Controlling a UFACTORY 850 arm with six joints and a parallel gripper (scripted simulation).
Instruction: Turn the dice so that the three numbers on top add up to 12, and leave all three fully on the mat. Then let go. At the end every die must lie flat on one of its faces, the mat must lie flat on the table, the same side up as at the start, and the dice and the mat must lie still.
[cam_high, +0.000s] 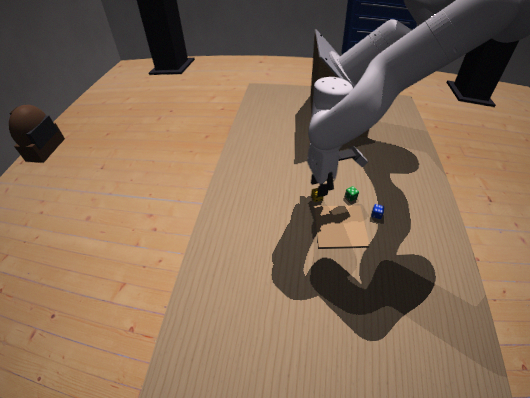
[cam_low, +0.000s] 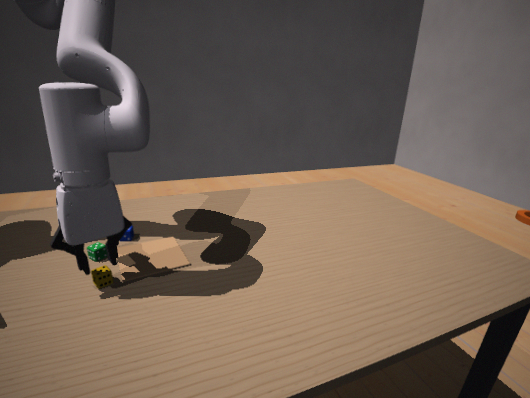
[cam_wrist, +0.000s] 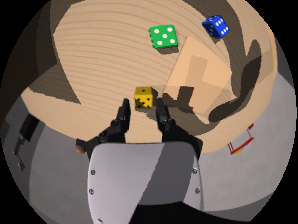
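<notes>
A small tan mat (cam_high: 344, 227) lies flat near the middle of the table; it also shows in the exterior view (cam_low: 157, 254) and the wrist view (cam_wrist: 196, 76). All three dice lie on the table, off the mat. The yellow die (cam_high: 316, 194) (cam_low: 102, 276) (cam_wrist: 144, 98) lies off the mat's far left corner. The green die (cam_high: 352, 193) (cam_low: 96, 251) (cam_wrist: 164, 36) lies just past its far edge. The blue die (cam_high: 378, 211) (cam_low: 128, 233) (cam_wrist: 216, 26) lies to its right. My gripper (cam_high: 322, 187) (cam_low: 97, 265) (cam_wrist: 143, 104) is open, its fingertips just above the yellow die and apart from it.
The arm's shadow covers part of the mat and the table around it. A brown object (cam_high: 32, 132) sits on the floor at the left. An orange thing (cam_low: 524, 216) shows at the far right edge. Dark pillars (cam_high: 162, 35) stand behind the table.
</notes>
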